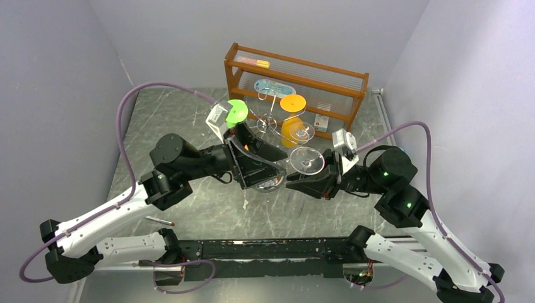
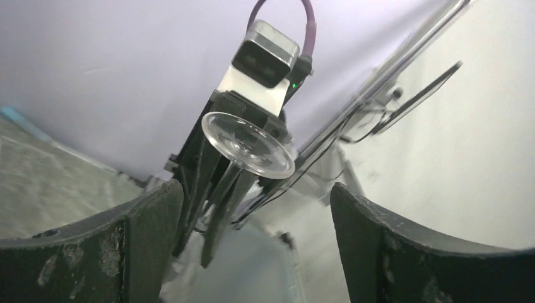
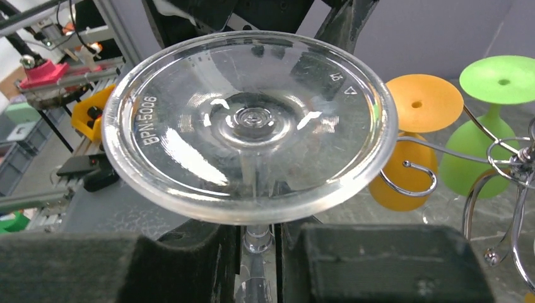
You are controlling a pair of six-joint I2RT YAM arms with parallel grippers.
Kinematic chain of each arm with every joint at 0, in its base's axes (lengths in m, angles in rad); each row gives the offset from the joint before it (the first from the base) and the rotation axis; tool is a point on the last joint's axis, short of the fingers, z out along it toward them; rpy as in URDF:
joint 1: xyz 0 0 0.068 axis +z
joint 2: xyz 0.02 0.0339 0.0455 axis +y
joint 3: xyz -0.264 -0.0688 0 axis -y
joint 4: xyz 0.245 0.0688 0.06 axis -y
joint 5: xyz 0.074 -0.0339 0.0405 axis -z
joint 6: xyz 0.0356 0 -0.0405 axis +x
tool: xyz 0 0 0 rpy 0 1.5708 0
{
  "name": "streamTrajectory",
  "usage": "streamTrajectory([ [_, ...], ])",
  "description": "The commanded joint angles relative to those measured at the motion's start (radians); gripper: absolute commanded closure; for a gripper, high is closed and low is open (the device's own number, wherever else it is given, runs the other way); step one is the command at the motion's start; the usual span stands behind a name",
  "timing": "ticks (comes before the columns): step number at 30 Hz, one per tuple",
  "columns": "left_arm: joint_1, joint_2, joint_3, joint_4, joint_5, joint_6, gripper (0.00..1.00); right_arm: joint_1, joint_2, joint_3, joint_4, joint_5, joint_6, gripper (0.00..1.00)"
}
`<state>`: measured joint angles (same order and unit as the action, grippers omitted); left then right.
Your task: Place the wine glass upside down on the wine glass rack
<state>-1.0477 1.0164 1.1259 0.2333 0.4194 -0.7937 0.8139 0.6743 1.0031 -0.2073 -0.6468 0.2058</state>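
The clear wine glass is held foot-up; its round foot point(image 1: 307, 160) fills the right wrist view point(image 3: 252, 120). My right gripper point(image 1: 296, 177) point(image 3: 258, 243) is shut on the glass's stem just under the foot. My left gripper point(image 1: 267, 169) point(image 2: 255, 252) is open, its fingers point(image 2: 151, 233) standing either side of a blurred clear shape that looks like the bowl; it does not grip it. The chrome wire rack point(image 1: 271, 121) point(image 3: 505, 158) stands just behind, with a green glass point(image 1: 238, 112) point(image 3: 479, 126) and an orange glass point(image 1: 293, 103) point(image 3: 410, 145) hanging upside down on it.
A brown wooden shelf unit point(image 1: 296, 69) stands against the back wall, with a small white box point(image 1: 321, 121) at its foot. A thin pen-like stick point(image 1: 161, 220) lies on the marble table point(image 1: 189, 126) near the left arm. Walls close in on both sides.
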Motion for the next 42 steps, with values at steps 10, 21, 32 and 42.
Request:
streamTrajectory([
  [10,-0.012,-0.097,0.010,-0.228,-0.258,-0.425,0.15,0.004,0.045,0.008,0.027,-0.122,-0.249,1.00],
  [21,-0.012,-0.006,0.019,-0.285,-0.136,-0.492,0.42,0.003,0.101,0.052,-0.036,-0.094,-0.350,1.00],
  [32,-0.012,-0.040,-0.016,-0.269,-0.173,-0.493,0.70,0.004,0.105,0.028,-0.044,-0.095,-0.343,1.00],
  [42,-0.012,-0.006,0.025,-0.287,-0.136,-0.390,0.61,0.004,0.141,0.064,-0.104,-0.134,-0.312,1.00],
])
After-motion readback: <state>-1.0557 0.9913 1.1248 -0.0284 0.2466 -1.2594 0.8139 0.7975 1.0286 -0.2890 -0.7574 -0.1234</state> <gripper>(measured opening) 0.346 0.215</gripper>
